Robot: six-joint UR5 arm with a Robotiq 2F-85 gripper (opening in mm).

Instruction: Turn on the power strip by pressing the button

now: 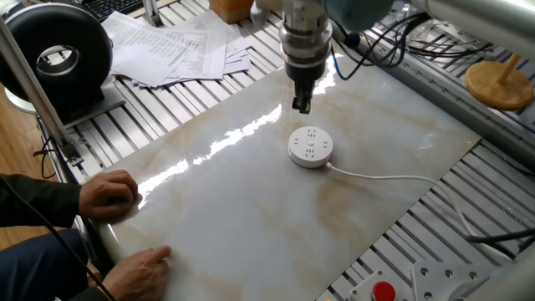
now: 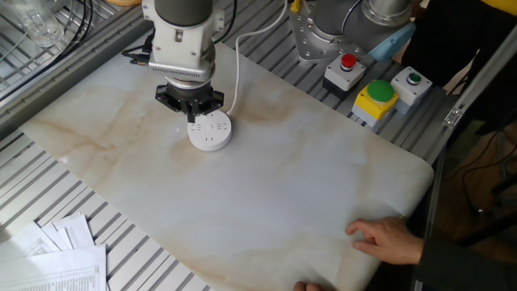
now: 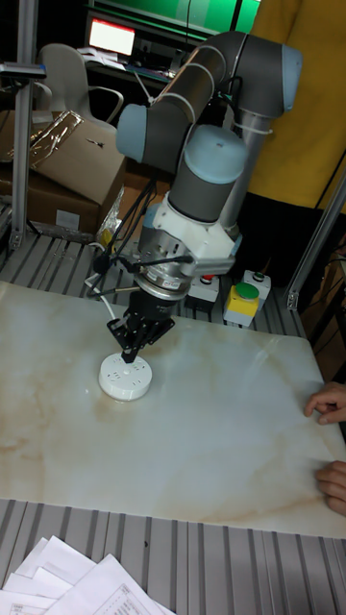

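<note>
The power strip is a round white puck with grey socket slots, lying on the marble slab. Its thin white cord runs off toward the slab's edge. My gripper points straight down, its fingertips pressed together into one tip, holding nothing. It hangs over the strip's edge on the side away from the arm's base, a little above the top face. In the tall fixed view the tip overlaps the puck's top. I cannot tell whether it touches.
A person's hands rest on the slab's edge away from the strip. Loose papers and a black round device lie beyond the slab. Red and green button boxes stand by the robot base.
</note>
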